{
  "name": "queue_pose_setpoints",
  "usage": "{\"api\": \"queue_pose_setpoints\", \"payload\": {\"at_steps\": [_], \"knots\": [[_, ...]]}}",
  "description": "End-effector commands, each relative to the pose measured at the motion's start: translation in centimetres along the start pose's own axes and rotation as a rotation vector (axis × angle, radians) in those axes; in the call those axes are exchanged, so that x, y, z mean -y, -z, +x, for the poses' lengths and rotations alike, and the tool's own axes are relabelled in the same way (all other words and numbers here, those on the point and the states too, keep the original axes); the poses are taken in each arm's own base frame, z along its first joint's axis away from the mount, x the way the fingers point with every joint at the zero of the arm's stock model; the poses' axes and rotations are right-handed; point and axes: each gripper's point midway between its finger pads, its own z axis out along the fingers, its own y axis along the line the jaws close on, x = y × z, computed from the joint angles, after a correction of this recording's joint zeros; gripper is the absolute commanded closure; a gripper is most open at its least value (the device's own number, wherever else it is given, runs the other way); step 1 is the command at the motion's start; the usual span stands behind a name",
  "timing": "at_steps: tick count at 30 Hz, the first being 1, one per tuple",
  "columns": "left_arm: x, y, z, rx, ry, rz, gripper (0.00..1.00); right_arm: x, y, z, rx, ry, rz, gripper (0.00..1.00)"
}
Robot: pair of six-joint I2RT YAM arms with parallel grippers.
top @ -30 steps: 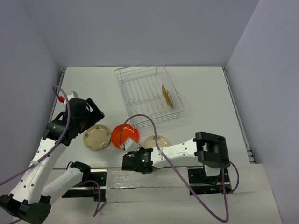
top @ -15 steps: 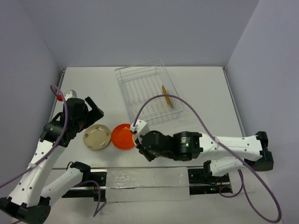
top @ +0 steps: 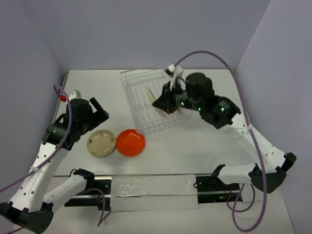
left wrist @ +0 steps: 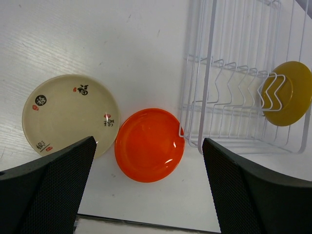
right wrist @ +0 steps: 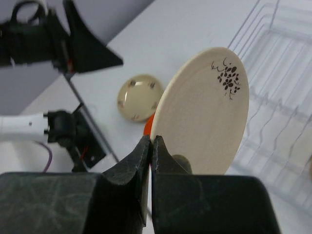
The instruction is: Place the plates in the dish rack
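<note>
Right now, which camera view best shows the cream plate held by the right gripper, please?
The right wrist view: the cream plate shows its face and dark sprig marking clearly, its rim pinched in the right gripper. The top external view shows only a thin edge above the dish rack; the left wrist view misses it.

White table (top: pixel 214 141) w/ pale grey walls (top: pixel 146 29) round it, clear strip (top: pixel 151 192) at near edge.

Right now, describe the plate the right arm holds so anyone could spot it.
Find the wire dish rack at the back. Over it the right gripper pinches a cream plate on edge; the other cream plate lies flat on the table.
</note>
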Motion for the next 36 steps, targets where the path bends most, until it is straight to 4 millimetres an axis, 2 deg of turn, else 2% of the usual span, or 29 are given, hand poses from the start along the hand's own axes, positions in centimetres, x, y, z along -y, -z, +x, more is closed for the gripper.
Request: {"api": "queue_pose_setpoints", "payload": {"at_steps": [1,2,4,6,10,14,19,29,36], "knots": [[1.4,0.9,-2.2,0.056,0.006,0.041,0.01,1.6,-1.5,-3.0,0.018,0.055,-0.073,1.0],[1.4,0.9,-2.3,0.057,0.005,0.038,0.01,2.7,-2.0,-3.8,0.023,0.05,-0.057,1.0],[1.4,0.8,-2.5,0.065,0.006,0.028,0.01,5.4,-3.4,-4.0,0.002,0.023,-0.03,1.0],[1.5,0.6,-2.5,0.067,0.008,0.026,0.01,6.5,-3.7,-4.5,-0.002,0.005,-0.035,1.0],[1.7,-0.1,-2.4,0.049,-0.004,0.015,0.01,9.9,-6.1,-3.1,-0.064,-0.043,-0.016,1.0],[1.8,-0.6,-2.1,0.037,-0.008,0.01,0.01,12.6,-6.9,-1.5,-0.106,-0.079,0.031,1.0],[1.8,-0.8,-2.0,0.032,-0.013,0.013,0.01,15.0,-7.3,-0.1,-0.137,-0.1,0.062,1.0],[1.5,-1.0,-1.7,0.028,-0.017,-0.001,0.01,18.0,-8.8,2.8,-0.204,-0.177,0.078,1.0],[1.3,-1.1,-1.5,0.026,-0.017,-0.002,0.01,19.6,-9.9,4.0,-0.234,-0.21,0.083,1.0]]}}
